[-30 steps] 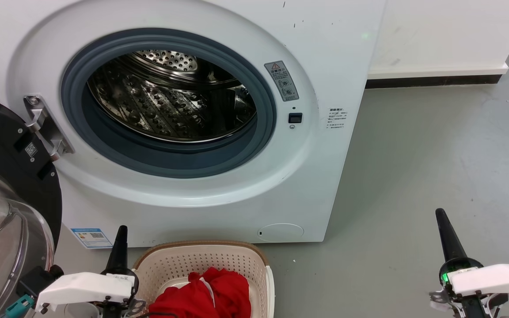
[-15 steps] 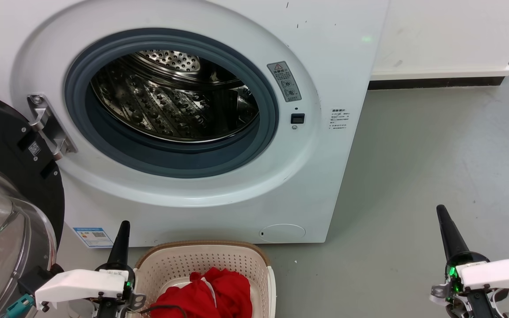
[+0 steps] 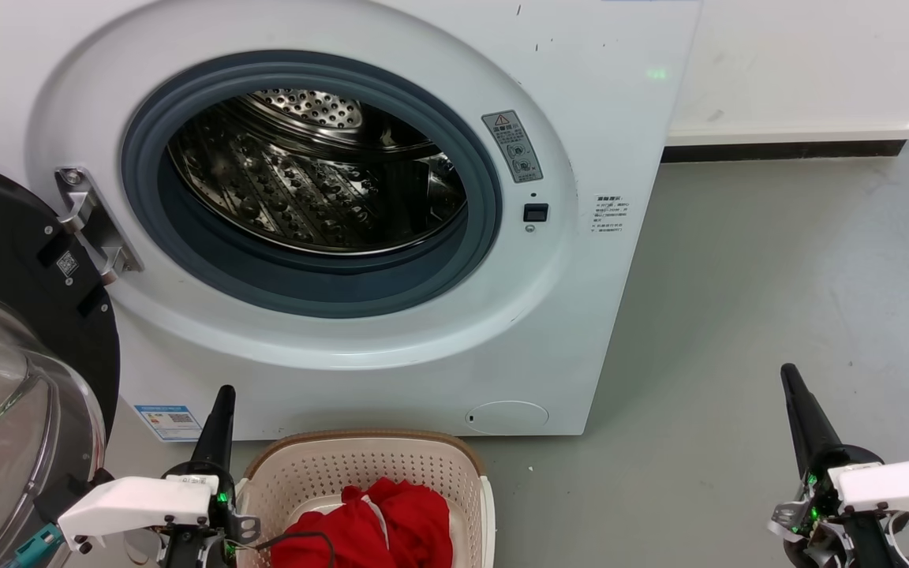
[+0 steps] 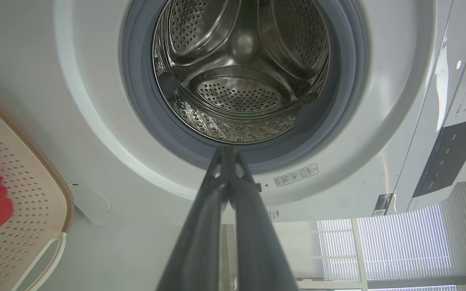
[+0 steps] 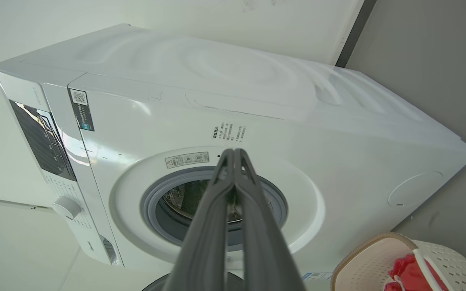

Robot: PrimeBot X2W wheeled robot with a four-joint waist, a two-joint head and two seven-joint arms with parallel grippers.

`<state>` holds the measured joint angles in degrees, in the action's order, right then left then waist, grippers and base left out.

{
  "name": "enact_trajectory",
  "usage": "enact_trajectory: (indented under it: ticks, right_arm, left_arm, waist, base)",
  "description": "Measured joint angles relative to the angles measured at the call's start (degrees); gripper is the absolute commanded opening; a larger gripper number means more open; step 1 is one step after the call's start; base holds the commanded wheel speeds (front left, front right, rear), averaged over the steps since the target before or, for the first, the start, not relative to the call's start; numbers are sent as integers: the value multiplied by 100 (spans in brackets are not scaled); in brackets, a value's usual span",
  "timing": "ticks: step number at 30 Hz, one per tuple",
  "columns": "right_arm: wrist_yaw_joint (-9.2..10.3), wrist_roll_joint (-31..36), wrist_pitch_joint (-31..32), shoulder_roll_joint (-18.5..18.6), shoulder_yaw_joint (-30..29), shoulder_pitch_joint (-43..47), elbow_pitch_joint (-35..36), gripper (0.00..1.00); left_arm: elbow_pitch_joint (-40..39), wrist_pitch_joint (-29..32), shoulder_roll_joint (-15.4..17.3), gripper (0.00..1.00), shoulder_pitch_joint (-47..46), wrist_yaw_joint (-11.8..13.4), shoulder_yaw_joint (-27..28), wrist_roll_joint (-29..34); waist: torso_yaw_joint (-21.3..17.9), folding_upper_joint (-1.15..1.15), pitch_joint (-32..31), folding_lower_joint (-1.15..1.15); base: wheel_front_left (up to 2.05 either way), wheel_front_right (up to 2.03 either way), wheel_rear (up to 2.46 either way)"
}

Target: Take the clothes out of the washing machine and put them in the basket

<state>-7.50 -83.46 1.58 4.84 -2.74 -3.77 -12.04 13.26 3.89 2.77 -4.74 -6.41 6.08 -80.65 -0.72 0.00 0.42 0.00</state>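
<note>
Red clothes lie bunched in the cream basket, which sits on the grey floor at the near foot of the white washing machine. Its door hangs open to the left, and the perforated steel drum shows through the grey gasket. My left tool hovers just left of the basket, fingers pressed together, holding nothing — my right tool is well off to the right over the floor, likewise closed and empty.
</note>
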Motion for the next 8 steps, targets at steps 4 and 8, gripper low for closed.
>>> enact_trajectory:
  ticks: [4,8]
  right_arm:
    - [0,-132,44,-1,-18,-47,-19,0]
    - [0,-309,83,-3,-38,-65,-56,0]
  left_arm:
    - [11,32,0,0,-14,-13,4,-146]
    - [22,77,1,0,-29,-20,10,-334]
  waist:
    - [8,0,-3,0]
    - [19,0,-6,0]
  base:
    - [0,0,0]
    - [0,0,0]
